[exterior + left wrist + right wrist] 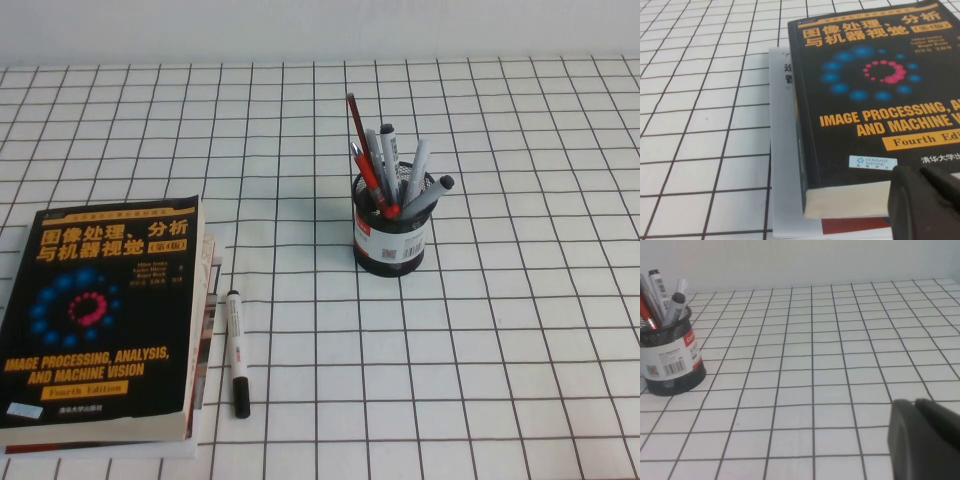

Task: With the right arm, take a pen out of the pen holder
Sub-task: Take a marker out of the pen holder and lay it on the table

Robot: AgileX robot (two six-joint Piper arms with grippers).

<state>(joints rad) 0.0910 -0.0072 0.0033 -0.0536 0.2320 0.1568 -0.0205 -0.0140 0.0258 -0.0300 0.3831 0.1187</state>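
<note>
The right gripper (918,412) was fully closed and held nothing. It hovered over the table (500,350), well apart from the pen holder (390,240), and touched no pen. The left gripper (921,182) hung short of the books' near edge, far to the left of the pen holder. It was closed.

There was one pen holder, upright. About six pens (378,185) leaned in it, two red and four grey. One marker (238,352) lay to the left of the pen holder, just beside a stack of two books.
</note>
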